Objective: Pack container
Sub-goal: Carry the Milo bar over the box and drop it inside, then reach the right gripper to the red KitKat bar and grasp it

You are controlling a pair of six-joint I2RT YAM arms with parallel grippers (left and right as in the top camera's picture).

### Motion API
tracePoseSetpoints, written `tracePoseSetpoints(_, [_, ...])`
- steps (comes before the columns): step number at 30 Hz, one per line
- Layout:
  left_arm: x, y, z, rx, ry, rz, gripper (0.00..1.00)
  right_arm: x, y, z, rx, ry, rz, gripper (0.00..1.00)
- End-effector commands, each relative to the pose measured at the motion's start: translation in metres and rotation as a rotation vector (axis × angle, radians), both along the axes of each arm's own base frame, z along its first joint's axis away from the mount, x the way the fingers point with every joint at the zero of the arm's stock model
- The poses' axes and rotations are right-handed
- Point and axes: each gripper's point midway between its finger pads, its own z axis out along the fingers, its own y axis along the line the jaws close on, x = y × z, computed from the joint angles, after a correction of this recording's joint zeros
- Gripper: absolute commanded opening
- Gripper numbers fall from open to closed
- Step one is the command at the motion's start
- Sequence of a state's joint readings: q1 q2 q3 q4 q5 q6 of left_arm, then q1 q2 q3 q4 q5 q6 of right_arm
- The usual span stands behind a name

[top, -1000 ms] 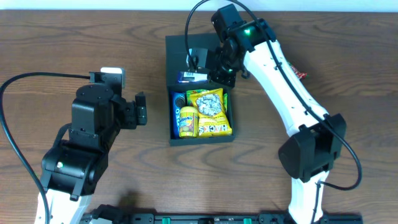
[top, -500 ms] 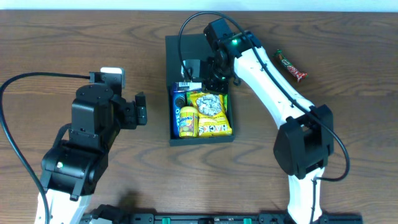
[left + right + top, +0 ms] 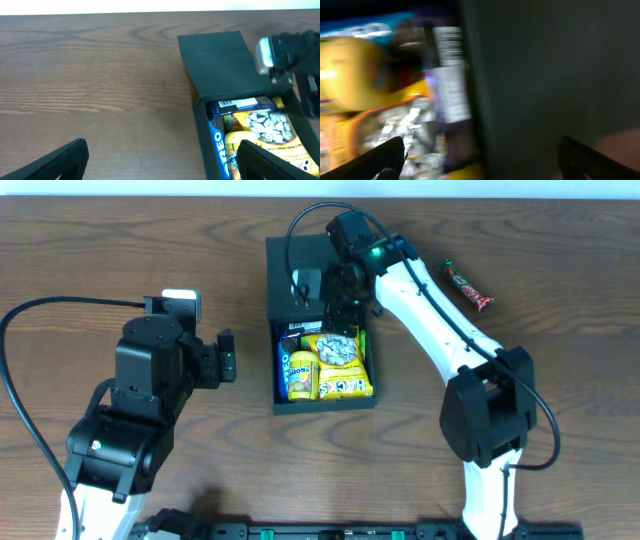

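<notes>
The container (image 3: 325, 404), a black box with its flap lid (image 3: 293, 262) folded back, stands mid-table. Inside lie a blue Oreo pack (image 3: 287, 366), yellow snack packets (image 3: 340, 370) and a blue packet with a white barcode (image 3: 300, 328) at the far end. My right gripper (image 3: 335, 308) hovers open just over that far end, and its own view is blurred: the barcode packet (image 3: 450, 75) lies loose between and beyond its spread fingers, beside the dark lid (image 3: 545, 75). My left gripper (image 3: 226, 355) is open and empty left of the box, facing the container (image 3: 200, 125) and the Oreo pack (image 3: 218, 145).
A red and green candy bar (image 3: 467, 286) lies on the wooden table to the right of the right arm. The right arm (image 3: 285, 60) reaches across the box's far right corner. Bare wood stretches left of the box.
My right gripper carried the barcode packet down to the far end of the box, then opened; the packet now lies inside. The left arm has not moved.
</notes>
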State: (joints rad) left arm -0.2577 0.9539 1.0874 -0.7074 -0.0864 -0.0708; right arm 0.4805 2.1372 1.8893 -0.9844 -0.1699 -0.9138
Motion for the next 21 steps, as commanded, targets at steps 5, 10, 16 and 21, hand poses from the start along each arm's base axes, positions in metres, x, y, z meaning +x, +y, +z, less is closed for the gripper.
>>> tracePoseSetpoints(5, [0.0, 0.004, 0.004, 0.022, -0.006, 0.009, 0.95, 0.065, -0.062, 0.03, -0.078, -0.194, -0.551, 0.99])
tracePoseSetpoints(10, [-0.003, 0.005, 0.001, 0.027, 0.013, 0.008, 0.96, 0.096, -0.115, 0.039, 0.037, -0.192, -0.837, 0.99])
tracePoseSetpoints(16, [-0.002, 0.005, 0.002, 0.025, 0.005, 0.008, 0.96, 0.112, -0.198, 0.03, 0.198, -0.06, -1.03, 0.99])
tracePoseSetpoints(21, [-0.002, 0.005, 0.002, 0.025, 0.006, 0.008, 0.95, 0.113, -0.265, 0.005, 0.18, -0.015, -1.104, 0.99])
